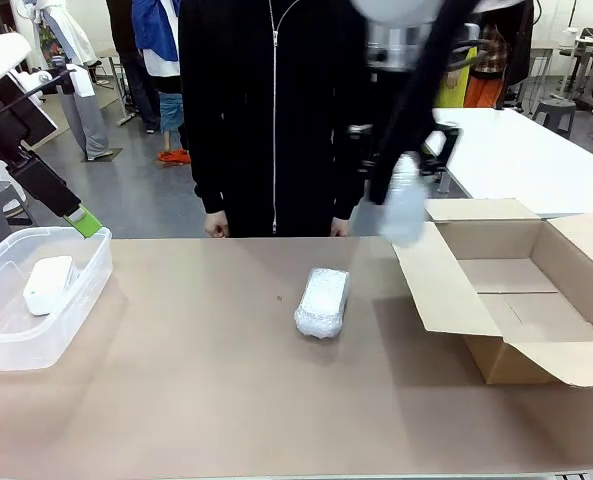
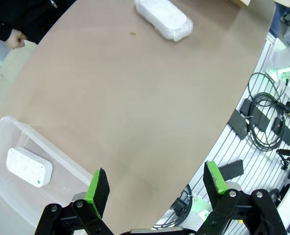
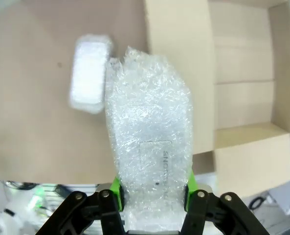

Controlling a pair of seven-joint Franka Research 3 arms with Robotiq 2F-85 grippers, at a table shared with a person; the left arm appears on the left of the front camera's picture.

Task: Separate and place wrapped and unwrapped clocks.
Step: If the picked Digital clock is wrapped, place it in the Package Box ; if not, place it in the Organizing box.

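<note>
A bubble-wrapped clock (image 1: 404, 208) is held clamped in the right gripper (image 3: 153, 188), long axis hanging downward, raised over the left flap of the open cardboard box (image 1: 506, 242); the box's cavity lies just rightward.

Held wrapped clock (image 1: 404, 208) blurred (front view); cardboard box (image 1: 441, 285) cut off right.

Crinkly bubble-wrapped clock (image 3: 149, 122), matt cardboard box (image 1: 496, 240)

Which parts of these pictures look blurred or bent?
Front view: the held wrapped clock is smeared. Left wrist view: the table edge bows from distortion. Right wrist view: the lying wrapped clock is soft, the one in the right end effector sharp.
</note>
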